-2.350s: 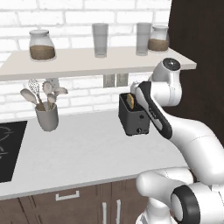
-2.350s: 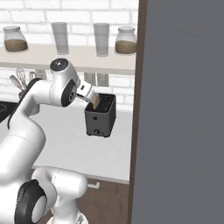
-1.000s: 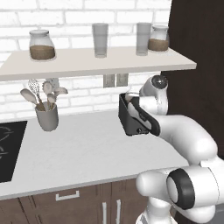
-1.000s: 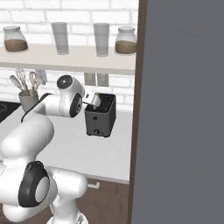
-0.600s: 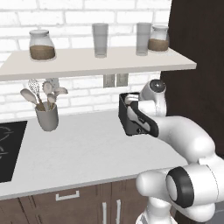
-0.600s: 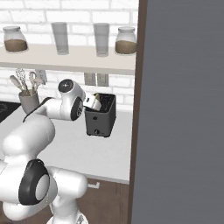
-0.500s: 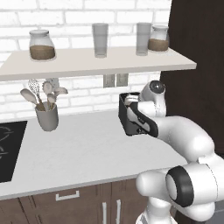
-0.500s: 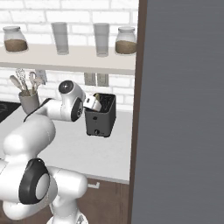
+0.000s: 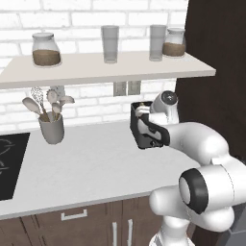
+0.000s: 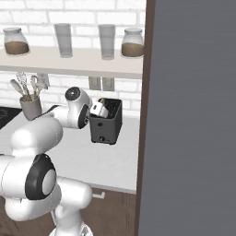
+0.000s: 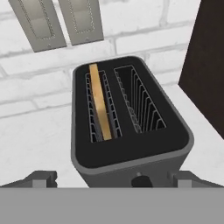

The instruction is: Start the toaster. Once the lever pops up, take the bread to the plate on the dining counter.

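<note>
Hovering just above the toaster (image 11: 129, 127), jaws spread wide, grasping nothing. Bread (image 11: 99, 101) sits in the slot ahead and left of the jaws; knob (image 11: 139, 180) between the fingertips (image 11: 41, 178).

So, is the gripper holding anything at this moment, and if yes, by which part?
Nothing is held. The gripper is open, its fingers wide apart above the front of the toaster. The bread sits in a slot, untouched.
</note>
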